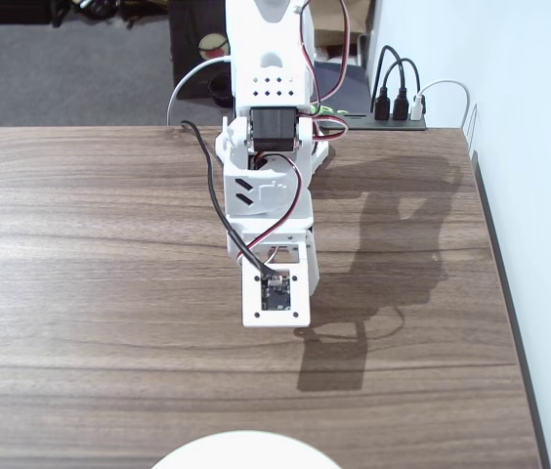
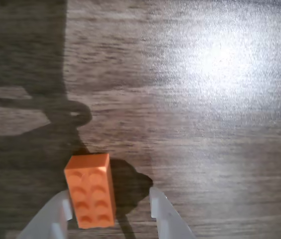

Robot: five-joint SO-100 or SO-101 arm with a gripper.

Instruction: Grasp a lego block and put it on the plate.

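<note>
The orange lego block (image 2: 90,190) lies on the wood table, studs up, at the bottom left of the wrist view. My gripper (image 2: 109,203) is open around it. The left finger (image 2: 56,216) sits right against the block's left side, while the right finger (image 2: 163,211) stands apart from it with a dark gap between. In the fixed view the arm (image 1: 274,225) reaches down over the table's middle and hides the block. The white plate (image 1: 246,454) shows only as a rim arc at the bottom edge, nearer than the arm.
A power strip with plugged cables (image 1: 400,106) sits at the table's back right edge. The table's right edge (image 1: 505,293) runs along a white wall. Bright glare (image 2: 220,55) lies on the wood ahead of the gripper.
</note>
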